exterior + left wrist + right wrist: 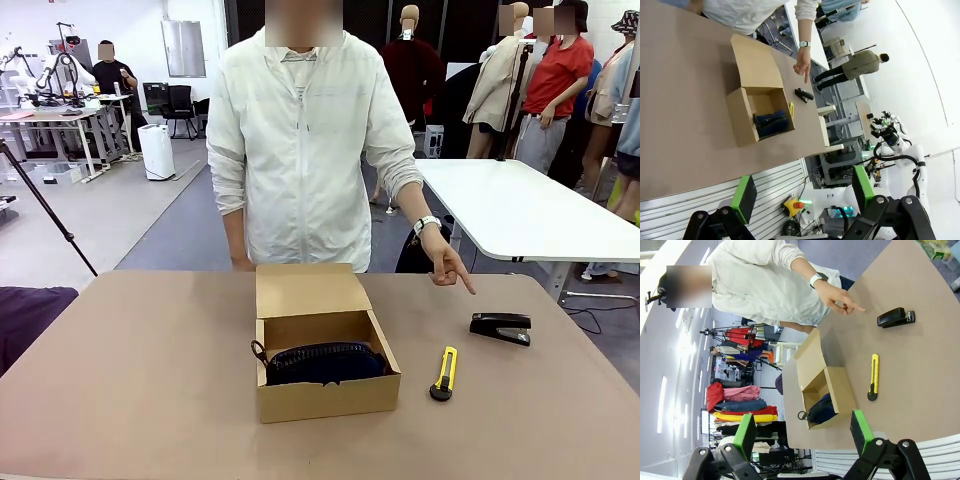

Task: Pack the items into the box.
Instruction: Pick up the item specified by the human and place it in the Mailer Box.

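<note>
Tabletop in the front view: a shallow tan cardboard box (325,398) stands near the middle of the brown table (140,380), its hinged flap lid (305,290) raised upright at the far side. A dark navy soft fabric pouch (325,363) lies inside the box and spans nearly its full width, with a small dark loop at its left end. A small black desk stapler (500,327) rests on the table well to the right of the box, outside it. A yellow-and-black utility knife (444,372) lies between the two, near the box's right wall. The person's hand (447,265), below a wristwatch (427,224), holds nothing and points its index finger down towards the stapler without touching it. Left wrist view: the left gripper (804,192) hangs beyond the edge of the table (685,100), well apart from the box (740,122). Its green-padded jaws are spread wide with nothing between them. The pouch (772,123) sits in the box, and the utility knife (791,110) and stapler (804,95) lie past it, the stapler just beyond the tip of the pointing person's hand (802,65). Right wrist view: the right gripper (803,432) is likewise spread wide and empty, well apart from every object. The pouch (821,410) fills only part of the box (842,390), and the utility knife (873,376) lies on the bare table between the box and the stapler (896,317). The person's hand (840,299) points at the stapler, near it but apart.
</note>
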You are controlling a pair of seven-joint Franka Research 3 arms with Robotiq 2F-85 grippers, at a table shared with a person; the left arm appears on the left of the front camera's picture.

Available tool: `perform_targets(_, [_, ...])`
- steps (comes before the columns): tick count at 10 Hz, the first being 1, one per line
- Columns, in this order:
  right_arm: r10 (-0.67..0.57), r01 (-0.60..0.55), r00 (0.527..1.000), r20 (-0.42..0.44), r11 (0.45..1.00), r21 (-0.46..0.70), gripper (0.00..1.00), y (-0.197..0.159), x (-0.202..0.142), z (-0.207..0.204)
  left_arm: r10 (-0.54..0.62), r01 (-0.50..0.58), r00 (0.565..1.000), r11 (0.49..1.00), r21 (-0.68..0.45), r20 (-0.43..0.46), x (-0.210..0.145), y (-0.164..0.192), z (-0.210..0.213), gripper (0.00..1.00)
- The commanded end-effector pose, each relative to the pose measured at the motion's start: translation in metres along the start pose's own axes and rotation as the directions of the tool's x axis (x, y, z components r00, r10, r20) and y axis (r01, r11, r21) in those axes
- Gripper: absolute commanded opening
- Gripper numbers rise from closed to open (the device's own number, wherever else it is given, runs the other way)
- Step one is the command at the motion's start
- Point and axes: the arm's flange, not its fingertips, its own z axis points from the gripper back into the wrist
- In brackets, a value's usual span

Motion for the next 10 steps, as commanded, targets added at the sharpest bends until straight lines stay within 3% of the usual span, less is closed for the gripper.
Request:
perform_targets(1, [0.000, 0.000, 1.000, 0.000, 1.000, 0.000, 1.00, 0.000, 0.000, 0.000, 0.008, -0.008, 1.000, 1.000, -0.020, 0.002, 0.001, -0.002, 0.003, 1.00])
perform_targets(2, [0.047, -0.069, 0.988, -0.144, 0.987, -0.145, 1.00, 0.020, 0.021, -0.038, 0.008, -0.008, 1.000, 1.000, -0.020, 0.002, 0.001, -0.002, 0.003, 1.00])
perform_targets(3, [0.117, -0.211, 0.951, -0.287, 0.922, -0.323, 1.00, 0.033, 0.046, -0.093, 0.008, -0.008, 1.000, 1.000, -0.020, 0.002, 0.001, -0.002, 0.003, 1.00])
perform_targets(4, [0.150, -0.366, 0.893, -0.425, 0.792, -0.489, 1.00, 0.036, 0.057, -0.148, 0.008, -0.008, 1.000, 1.000, -0.020, 0.002, 0.001, -0.002, 0.003, 1.00])
perform_targets(5, [0.252, -0.482, 0.872, -0.420, 0.600, -0.639, 1.00, 0.034, 0.068, -0.174, 0.008, -0.008, 1.000, 1.000, -0.020, 0.002, 0.001, -0.002, 0.003, 1.00])
perform_targets(6, [0.335, -0.566, 0.824, -0.457, 0.505, -0.651, 1.00, 0.031, 0.077, -0.192, 0.008, -0.008, 1.000, 1.000, -0.020, 0.002, 0.001, -0.002, 0.003, 1.00])
perform_targets(8, [0.380, -0.648, 0.761, -0.526, 0.464, -0.604, 1.00, 0.031, 0.071, -0.219, 0.008, -0.008, 1.000, 1.000, -0.020, 0.002, 0.001, -0.002, 0.003, 1.00])
perform_targets(9, [0.392, -0.651, 0.758, -0.521, 0.505, -0.567, 1.00, 0.033, 0.066, -0.225, 0.008, -0.008, 1.000, 1.000, -0.020, 0.002, 0.001, -0.002, 0.003, 1.00])
perform_targets(10, [0.332, -0.569, 0.819, -0.468, 0.573, -0.589, 1.00, 0.027, 0.070, -0.229, 0.008, -0.008, 1.000, 1.000, -0.020, 0.002, 0.001, -0.002, 0.003, 1.00])
